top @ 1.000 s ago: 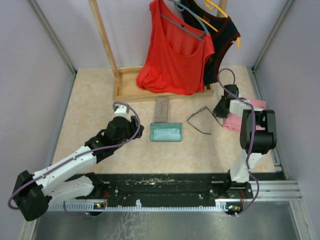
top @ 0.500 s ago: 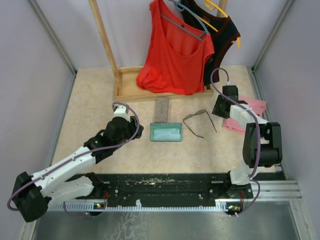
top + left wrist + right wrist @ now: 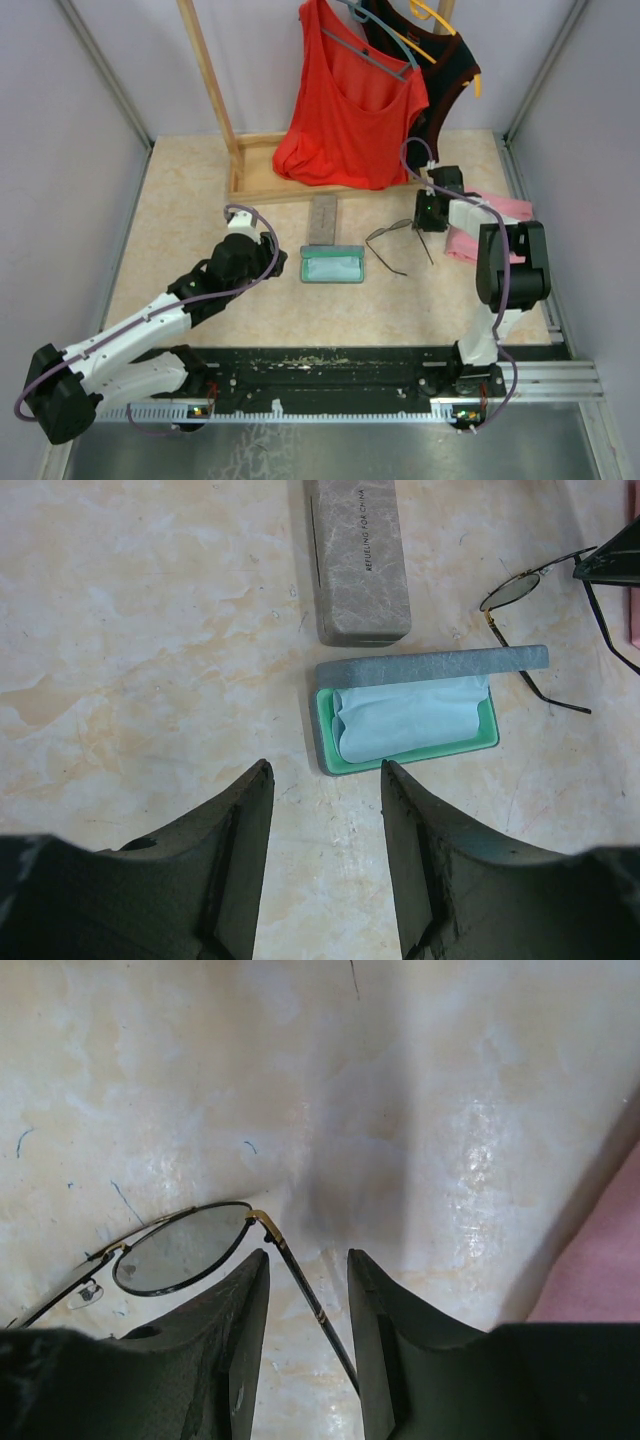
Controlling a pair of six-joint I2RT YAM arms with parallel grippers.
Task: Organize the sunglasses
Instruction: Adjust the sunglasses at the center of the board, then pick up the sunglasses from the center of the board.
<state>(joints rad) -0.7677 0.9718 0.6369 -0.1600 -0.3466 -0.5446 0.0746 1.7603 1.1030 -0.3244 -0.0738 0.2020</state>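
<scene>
One pair of sunglasses lies on the table right of an open grey case that has a green lining and a light blue cloth inside. My right gripper is low at the pair's right end. In the right wrist view its fingers stand apart, with one slim arm of the sunglasses running between them, gaps on both sides. My left gripper is open and empty, left of the open case. The sunglasses show beyond that case in the left wrist view.
A closed grey case lies just behind the open one, also in the left wrist view. Pink cloth lies right of the right gripper. A wooden rack base with a red top and a dark top stands at the back.
My right gripper has swung slightly left. The sunglasses have slid and turned left, closer to the open case. The left arm has not moved.
</scene>
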